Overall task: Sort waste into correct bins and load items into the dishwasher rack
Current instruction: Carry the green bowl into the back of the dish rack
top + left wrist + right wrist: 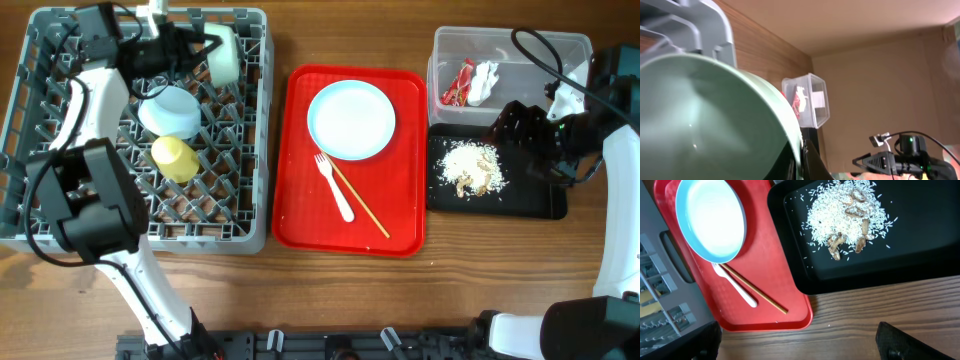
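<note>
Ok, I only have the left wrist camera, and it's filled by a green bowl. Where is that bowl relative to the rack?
Observer: Overhead, the left gripper holds the bowl tipped on its side near the far right corner of the dishwasher rack.
Operator: Anything already in the rack?
Observer: Yes, a second bowl and the yellow cup sit among the pegs near the middle.
Operator: What's left to load?
Observer: The plate, white fork and wooden stick lie on the red tray.
</note>
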{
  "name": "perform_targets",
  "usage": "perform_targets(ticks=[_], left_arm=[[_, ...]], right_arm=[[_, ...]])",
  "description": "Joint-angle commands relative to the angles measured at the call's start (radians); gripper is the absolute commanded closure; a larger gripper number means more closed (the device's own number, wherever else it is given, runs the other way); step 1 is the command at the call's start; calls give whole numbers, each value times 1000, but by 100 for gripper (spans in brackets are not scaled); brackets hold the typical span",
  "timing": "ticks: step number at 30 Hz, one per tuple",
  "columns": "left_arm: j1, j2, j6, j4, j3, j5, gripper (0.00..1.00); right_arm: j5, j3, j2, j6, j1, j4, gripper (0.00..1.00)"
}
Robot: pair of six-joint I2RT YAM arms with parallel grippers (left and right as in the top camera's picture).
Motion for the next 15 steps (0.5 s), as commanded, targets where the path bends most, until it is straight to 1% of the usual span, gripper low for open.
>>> perform_targets(ticks=[1,3,4,5,6,7,8,10,11,13,15], left_arm=[[52,30,-13,-11,1,-33,94],[75,30,-13,-24,1,-61,84],[84,30,-13,-36,1,-77,84],[90,30,-13,-48,1,-91,78],[100,30,-12,-68,1,-116,66],[111,30,-8,-89,1,-135,63],[121,30,-5,-100,1,-141,56],[140,30,-5,-106,1,-141,31],[156,30,-5,-109,1,-141,17],[172,30,-6,-114,1,-141,0],[192,23,-5,-126,1,-141,0]], right_arm=[[3,16,-16,-11,0,-2,0],[3,16,-16,-10,0,-4,0],[3,16,-16,-10,0,-5,0],[3,16,-16,-10,0,-5,0],[3,16,-16,-10,0,-5,0],[3,16,-16,-10,0,-6,0],[3,16,-16,-10,0,-8,0],[3,16,-16,-10,0,-8,0],[2,16,-16,-10,0,-8,0],[3,16,-16,-10,0,-9,0],[3,16,-16,-10,0,-12,0]])
